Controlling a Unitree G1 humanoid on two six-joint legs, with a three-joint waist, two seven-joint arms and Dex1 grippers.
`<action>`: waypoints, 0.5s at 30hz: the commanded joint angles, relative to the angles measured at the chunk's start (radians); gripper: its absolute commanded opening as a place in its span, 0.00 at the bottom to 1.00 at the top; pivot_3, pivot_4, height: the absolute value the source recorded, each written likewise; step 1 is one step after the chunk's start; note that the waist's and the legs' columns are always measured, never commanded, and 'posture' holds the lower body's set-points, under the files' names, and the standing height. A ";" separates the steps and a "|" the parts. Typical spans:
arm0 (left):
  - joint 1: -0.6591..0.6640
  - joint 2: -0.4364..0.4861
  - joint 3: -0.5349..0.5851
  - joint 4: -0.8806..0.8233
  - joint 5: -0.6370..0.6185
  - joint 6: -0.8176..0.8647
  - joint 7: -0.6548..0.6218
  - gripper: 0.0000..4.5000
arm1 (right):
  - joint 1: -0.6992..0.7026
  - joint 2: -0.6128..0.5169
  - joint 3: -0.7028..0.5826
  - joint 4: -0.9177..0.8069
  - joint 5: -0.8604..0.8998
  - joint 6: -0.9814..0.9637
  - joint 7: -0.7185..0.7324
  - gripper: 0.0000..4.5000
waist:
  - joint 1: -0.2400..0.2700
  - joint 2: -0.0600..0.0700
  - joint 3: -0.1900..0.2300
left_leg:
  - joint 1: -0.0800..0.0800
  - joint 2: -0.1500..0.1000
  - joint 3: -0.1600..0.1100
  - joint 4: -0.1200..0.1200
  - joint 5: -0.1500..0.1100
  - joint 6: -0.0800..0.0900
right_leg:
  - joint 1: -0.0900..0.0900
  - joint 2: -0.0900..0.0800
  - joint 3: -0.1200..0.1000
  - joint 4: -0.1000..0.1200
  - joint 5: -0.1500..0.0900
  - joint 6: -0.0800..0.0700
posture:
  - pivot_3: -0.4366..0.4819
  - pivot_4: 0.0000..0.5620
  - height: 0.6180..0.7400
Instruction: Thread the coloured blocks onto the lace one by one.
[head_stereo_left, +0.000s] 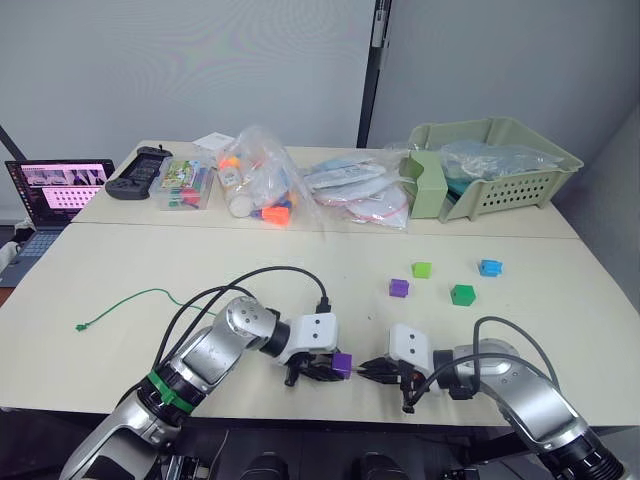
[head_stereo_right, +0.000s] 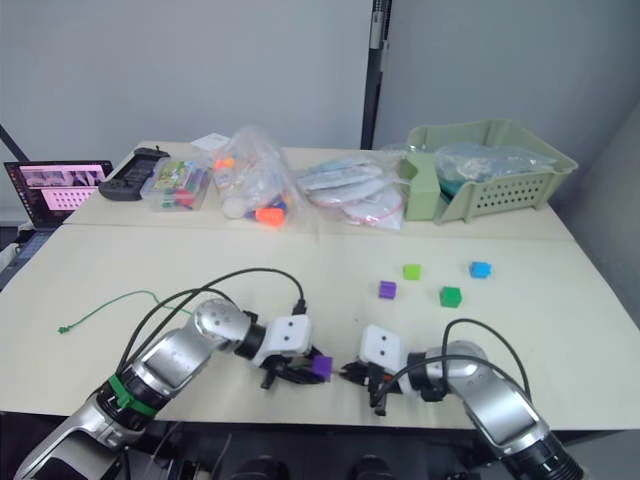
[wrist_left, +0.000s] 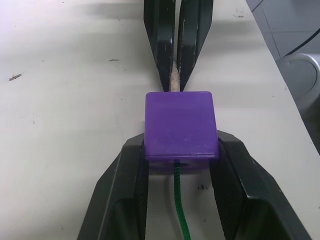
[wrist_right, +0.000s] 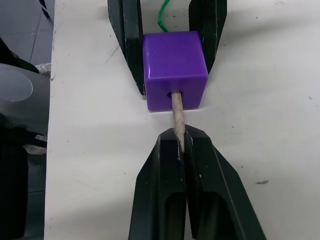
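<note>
Grippers meet at the table's (head_stereo_left: 120, 290) near edge: the left gripper (wrist_left: 180, 165) clamps a purple block (wrist_left: 181, 125), and the right gripper (wrist_right: 180, 145) pinches the lace's (wrist_left: 179, 210) pale tip (wrist_right: 176, 112) poking through it. Farther back lie another purple block (head_stereo_left: 399, 288), a lime green block (head_stereo_left: 422, 270), a dark green block (head_stereo_left: 462, 294) and a blue block (head_stereo_left: 489, 267), well apart.

A pale cream tabletop (head_stereo_left: 150, 270) stood before a plain grey wall (head_stereo_left: 180, 70). A dark vertical post (head_stereo_left: 372, 75) rose behind its far edge. An open laptop (head_stereo_left: 55, 195) sat beyond its left side under even light.
</note>
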 joint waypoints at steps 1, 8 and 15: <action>-0.006 0.021 0.005 0.009 0.017 -0.032 -0.017 0.27 | -0.013 -0.011 -0.007 0.002 -0.013 -0.014 0.003 0.00 | 0.000 0.000 0.000 | 0.000 0.000 0.000 0.000 0.000 0.000 | 0.000 0.000 0.000 0.000 0.000 0.000 | 0.48 0.27 1.00; 0.052 0.197 0.124 0.121 0.010 -0.183 -0.053 0.27 | -0.035 -0.029 -0.018 -0.012 -0.005 -0.020 0.034 0.00 | -0.013 0.000 0.000 | 0.001 0.001 0.000 -0.001 0.000 0.000 | -0.001 0.001 0.000 0.001 0.000 0.000 | 0.48 0.27 1.00; 0.100 0.458 0.296 0.460 -0.020 -0.455 -0.143 0.27 | -0.030 -0.057 -0.036 0.004 -0.002 -0.047 0.051 0.00 | -0.046 0.000 0.000 | 0.009 0.006 0.001 -0.007 0.000 0.000 | -0.001 0.005 0.000 0.005 -0.003 -0.007 | 0.48 0.27 1.00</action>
